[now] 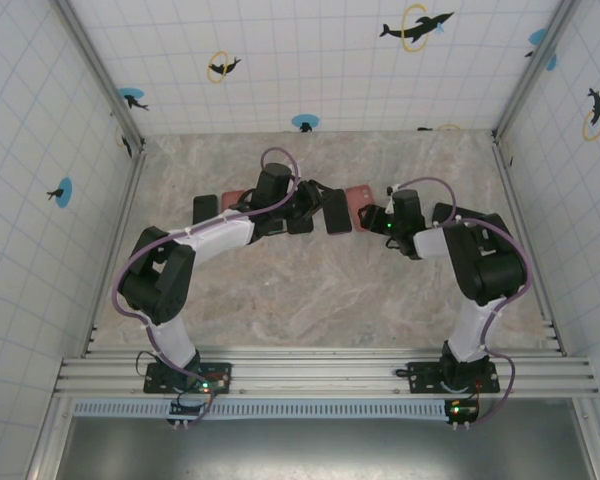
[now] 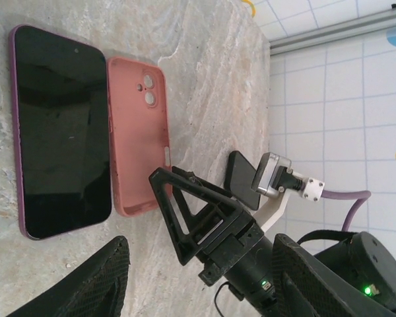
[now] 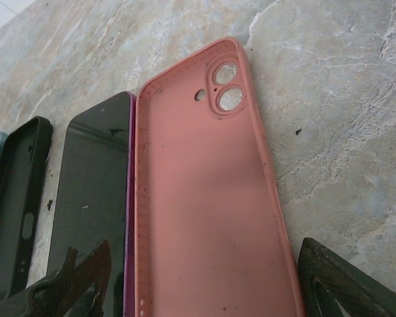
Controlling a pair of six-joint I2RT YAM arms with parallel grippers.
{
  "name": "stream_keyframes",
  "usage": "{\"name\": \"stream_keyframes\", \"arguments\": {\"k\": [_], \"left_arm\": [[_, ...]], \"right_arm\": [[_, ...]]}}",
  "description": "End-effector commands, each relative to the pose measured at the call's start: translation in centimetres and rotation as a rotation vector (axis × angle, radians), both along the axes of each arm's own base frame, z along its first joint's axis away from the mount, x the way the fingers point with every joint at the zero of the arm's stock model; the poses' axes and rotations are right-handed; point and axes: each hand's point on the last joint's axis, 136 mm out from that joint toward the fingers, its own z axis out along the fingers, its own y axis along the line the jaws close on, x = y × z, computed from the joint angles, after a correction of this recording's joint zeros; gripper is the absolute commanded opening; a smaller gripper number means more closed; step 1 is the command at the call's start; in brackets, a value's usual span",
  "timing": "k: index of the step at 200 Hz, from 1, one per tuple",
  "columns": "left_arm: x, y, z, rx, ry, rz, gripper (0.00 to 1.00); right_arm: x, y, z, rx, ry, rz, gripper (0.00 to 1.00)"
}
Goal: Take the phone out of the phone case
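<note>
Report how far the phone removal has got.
Done: the phone lies screen-up on the table beside the empty pink case. In hand: nothing; the left gripper and right gripper both stand open. Left: seemingly only backing the grippers away.

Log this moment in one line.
phone: out, beside case | case: empty | left gripper: open | right gripper: open, by case

**Glass, Rubber and Mock Stone**

The phone [image 2: 59, 132] showed a glossy black glass face, rimmed in smooth purple. The pink case [image 3: 204, 218] looked like soft matt rubber, its inside speckled with dust. A dark case [image 3: 16, 205] was matt too. The desk [image 2: 211, 79] had a dull, marbled stone-look surface. The fingers [image 3: 330, 271] were black, weave-textured plastic.
</note>
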Motion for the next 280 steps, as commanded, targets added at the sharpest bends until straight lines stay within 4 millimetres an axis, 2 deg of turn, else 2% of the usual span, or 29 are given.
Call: {"name": "stream_keyframes", "arguments": {"k": [1, 51, 80, 114, 148, 179, 208, 215, 250, 280], "left_arm": [[0.4, 0.1, 0.7, 0.015, -0.028, -0.016, 0.59], [0.4, 0.1, 1.8, 0.016, -0.065, -0.035, 0.61], [0.2, -0.2, 2.8, 0.025, -0.107, -0.067, 0.66], [-0.2, -1.0, 3.7, 0.031, -0.157, -0.121, 0.74], [-0.6, -1.1, 4.0, 0.043, -0.186, -0.150, 0.79], [-1.1, -0.7, 3.8, 0.063, -0.201, -0.162, 0.83], [-1.7, -0.4, 3.9, 0.074, -0.220, -0.176, 0.86], [-1.8, -0.3, 3.9, 0.078, -0.223, -0.180, 0.87], [-2.4, 0.3, 4.1, 0.091, -0.238, -0.185, 0.88], [-2.9, 0.8, 4.0, 0.098, -0.241, -0.183, 0.89]], "right_arm": [[0.4, 0.2, 1.5, 0.019, 0.016, 0.070, 0.76], [1.2, -3.0, 4.3, -0.090, -0.035, 0.075, 0.78], [0.6, -7.4, 5.0, -0.221, 0.016, 0.062, 0.82], [-0.1, -12.7, 6.8, -0.414, -0.008, 0.082, 0.86], [0.2, -16.9, 8.3, -0.455, -0.028, 0.117, 0.89], [0.9, -19.4, 7.8, -0.449, -0.019, 0.168, 0.90], [1.9, -19.7, 6.7, -0.315, -0.009, 0.245, 0.91], [2.3, -19.8, 6.1, -0.299, 0.009, 0.252, 1.00], [3.8, -20.4, 3.8, -0.283, 0.063, 0.272, 0.99], [4.3, -21.0, 1.9, -0.296, 0.118, 0.272, 0.99]]}}
